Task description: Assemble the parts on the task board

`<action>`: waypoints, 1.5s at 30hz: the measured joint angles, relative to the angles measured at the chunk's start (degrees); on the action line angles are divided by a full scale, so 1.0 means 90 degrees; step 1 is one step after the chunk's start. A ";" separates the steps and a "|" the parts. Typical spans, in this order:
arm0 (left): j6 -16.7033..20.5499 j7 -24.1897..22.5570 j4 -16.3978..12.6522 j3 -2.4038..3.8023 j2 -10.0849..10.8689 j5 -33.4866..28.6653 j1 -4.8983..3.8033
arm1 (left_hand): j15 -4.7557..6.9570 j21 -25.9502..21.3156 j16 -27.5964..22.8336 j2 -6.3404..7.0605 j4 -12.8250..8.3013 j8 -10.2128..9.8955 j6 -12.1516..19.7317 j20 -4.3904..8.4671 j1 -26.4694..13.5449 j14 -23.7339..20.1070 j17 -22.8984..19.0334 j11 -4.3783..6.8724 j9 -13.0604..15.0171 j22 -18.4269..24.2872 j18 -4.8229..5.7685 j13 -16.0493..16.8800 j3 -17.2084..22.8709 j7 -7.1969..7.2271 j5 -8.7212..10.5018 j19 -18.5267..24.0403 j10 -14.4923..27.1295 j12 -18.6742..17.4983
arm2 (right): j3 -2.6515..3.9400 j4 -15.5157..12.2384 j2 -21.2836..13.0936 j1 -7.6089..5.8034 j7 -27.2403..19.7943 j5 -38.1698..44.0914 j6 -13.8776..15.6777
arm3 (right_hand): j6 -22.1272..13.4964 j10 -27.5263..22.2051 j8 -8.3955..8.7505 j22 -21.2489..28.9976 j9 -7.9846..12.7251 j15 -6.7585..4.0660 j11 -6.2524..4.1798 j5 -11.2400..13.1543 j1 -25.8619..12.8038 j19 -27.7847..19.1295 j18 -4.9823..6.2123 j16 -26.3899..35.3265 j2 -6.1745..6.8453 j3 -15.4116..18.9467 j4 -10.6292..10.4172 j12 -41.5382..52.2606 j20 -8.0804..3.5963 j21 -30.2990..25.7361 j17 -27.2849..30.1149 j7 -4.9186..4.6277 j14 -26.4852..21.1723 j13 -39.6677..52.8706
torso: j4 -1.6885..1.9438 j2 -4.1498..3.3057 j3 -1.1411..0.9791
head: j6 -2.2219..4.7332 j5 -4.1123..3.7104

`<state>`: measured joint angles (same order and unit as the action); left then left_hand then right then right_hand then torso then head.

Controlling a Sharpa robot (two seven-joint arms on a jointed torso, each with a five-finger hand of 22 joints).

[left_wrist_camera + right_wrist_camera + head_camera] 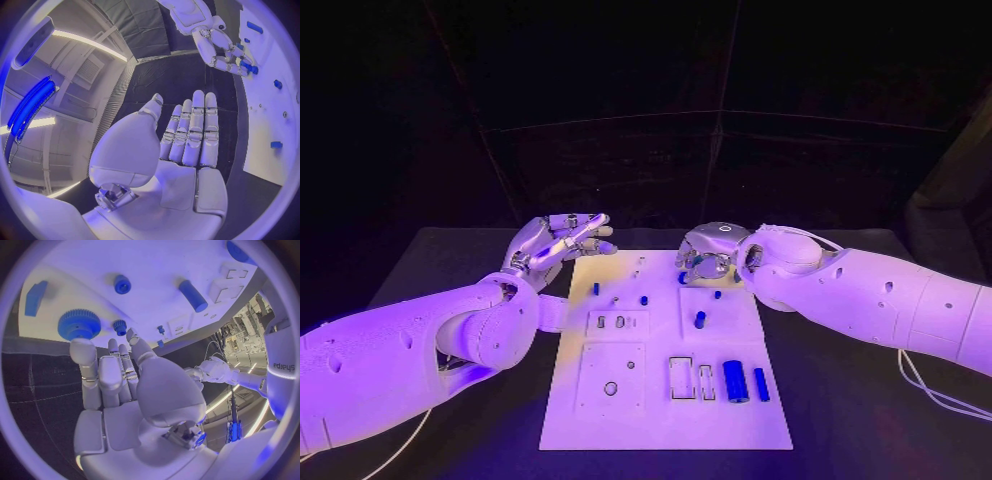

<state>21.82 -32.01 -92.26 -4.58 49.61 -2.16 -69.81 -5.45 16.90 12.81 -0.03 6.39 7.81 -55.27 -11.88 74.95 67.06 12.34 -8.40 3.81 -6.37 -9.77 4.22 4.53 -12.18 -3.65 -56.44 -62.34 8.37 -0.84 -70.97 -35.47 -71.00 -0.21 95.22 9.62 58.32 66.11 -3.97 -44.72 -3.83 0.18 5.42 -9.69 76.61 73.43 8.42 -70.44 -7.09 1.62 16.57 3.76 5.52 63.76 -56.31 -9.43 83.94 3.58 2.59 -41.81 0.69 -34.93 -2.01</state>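
Note:
The white task board (661, 400) lies mid-table with blue parts on it. Two blue cylinders (734, 381) lie near its near right, a blue pin (700, 319) at its middle. My right hand (711, 255) hovers over the board's far right end. In the right wrist view its fingers (103, 375) stretch out, one fingertip at a knurled blue wheel (78, 325) standing in the board (156, 265), a small blue peg (119, 326) beside it; nothing is pinched. My left hand (560, 240) is raised off the board's far left corner, its palm (156, 165) flat and holding nothing.
Rectangular slots (682, 378) and a round hole (610, 388) mark the board's near half. Small blue pegs (596, 288) stand toward the far left. Black table (444, 260) surrounds the board. A white cable (935, 395) trails under my right arm.

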 measured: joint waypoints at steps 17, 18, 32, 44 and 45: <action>-0.0055 0.0084 0.0016 0.0000 -0.0004 0.0005 -0.0002 | -0.0022 -0.0028 -0.0043 -0.0039 -0.0018 -0.0023 0.0022 0.0000 -0.0012 -0.0023 0.0027 -0.0045 0.0001 0.0020 0.0001 -0.0012 0.0019 -0.0022 0.0000 0.0000 0.0046 -0.0024 | 0.0000 0.0172 0.0118 -0.0001 0.0041 0.0144 -0.0266 | 0.0013 0.0055 0.0000 -0.0269 0.0000 0.0001 -0.0002 0.0000 -0.0003 -0.0024 0.0002 -0.0200 -0.0068 -0.0313 -0.0007 0.0000 0.0024 0.0295 -0.0129 -0.0013 0.0000 0.0000 | 0.0015 -0.0056 -0.0001 | -0.0032 -0.0039; -0.0059 0.0088 0.0018 0.0000 -0.0003 0.0006 -0.0002 | -0.0022 -0.0028 -0.0043 -0.0039 -0.0018 -0.0023 0.0022 0.0000 -0.0012 -0.0022 0.0027 -0.0045 0.0001 0.0021 0.0001 -0.0012 0.0018 -0.0022 0.0000 0.0000 0.0046 -0.0025 | 0.0000 0.0176 0.0118 -0.0001 0.0043 0.0148 -0.0283 | 0.0026 0.0073 0.0000 -0.0289 0.0000 0.0001 0.0001 0.0000 -0.0001 -0.0024 0.0002 -0.0226 -0.0070 -0.0352 -0.0002 0.0000 0.0024 0.0314 -0.0135 -0.0026 0.0000 0.0000 | 0.0015 -0.0060 -0.0001 | -0.0037 -0.0040; -0.0097 0.0129 0.0039 0.0000 0.0002 0.0008 -0.0003 | -0.0022 -0.0028 -0.0043 -0.0062 -0.0018 -0.0023 0.0045 0.0000 -0.0035 -0.0023 0.0043 -0.0045 0.0001 0.0033 0.0001 -0.0017 0.0019 -0.0045 0.0000 0.0000 0.0046 -0.0024 | 0.0009 0.0250 0.0214 -0.0014 0.0047 0.0194 -0.0387 | 0.0127 0.0186 0.0002 -0.0463 0.0002 0.0001 -0.0023 0.0204 -0.0025 -0.0046 0.0002 -0.0321 -0.0095 -0.0715 -0.0007 0.0000 0.0046 0.0482 -0.0175 -0.0012 0.0000 0.0000 | 0.0015 -0.0093 -0.0004 | -0.0089 -0.0051; -0.0122 0.0146 0.0053 0.0000 -0.0001 0.0009 -0.0004 | -0.0022 -0.0028 -0.0069 -0.0062 -0.0018 -0.0031 0.0045 0.0000 -0.0035 -0.0022 0.0046 -0.0045 0.0002 0.0033 0.0002 -0.0016 0.0019 -0.0045 0.0000 0.0000 0.0046 -0.0024 | 0.0001 0.0291 0.0266 -0.0005 0.0122 0.0266 -0.0175 | 0.0170 0.0255 0.0006 -0.0571 0.0007 0.0001 -0.0046 0.0247 -0.0060 -0.0046 0.0003 -0.0396 -0.0128 -0.1009 -0.0015 0.0000 0.0045 0.0588 -0.0212 -0.0011 0.0000 0.0010 | 0.0020 -0.0101 0.0003 | -0.0051 -0.0063; -0.0124 0.0147 0.0052 0.0000 0.0001 0.0010 -0.0004 | -0.0022 -0.0028 -0.0074 -0.0062 -0.0018 -0.0048 0.0045 0.0000 -0.0035 -0.0023 0.0052 -0.0045 0.0002 0.0032 0.0002 -0.0016 0.0019 -0.0045 0.0000 0.0000 0.0045 -0.0024 | 0.0001 0.0274 0.0262 -0.0004 0.0131 0.0266 -0.0137 | 0.0170 0.0281 0.0007 -0.0587 0.0006 0.0001 -0.0041 0.0249 -0.0060 -0.0046 0.0003 -0.0396 -0.0128 -0.1048 -0.0017 0.0000 0.0045 0.0597 -0.0212 -0.0011 0.0000 0.0009 | 0.0020 -0.0101 0.0003 | -0.0049 -0.0063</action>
<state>20.71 -30.69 -91.79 -4.58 49.62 -2.07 -69.85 -5.64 16.65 12.15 -0.60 6.23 7.37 -54.86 -11.88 74.63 66.86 12.81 -8.81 3.83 -6.08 -9.75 4.07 4.70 -12.58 -3.65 -56.44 -61.93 8.15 -0.83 -68.50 -33.11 -71.04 0.97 97.61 8.38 59.85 68.63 -3.91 -50.00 -3.77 0.19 5.05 -7.45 76.07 73.01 8.45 -74.00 -8.24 -7.81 16.42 3.76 5.93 69.14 -58.22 -9.53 83.94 3.67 2.77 -42.72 0.72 -35.38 -2.58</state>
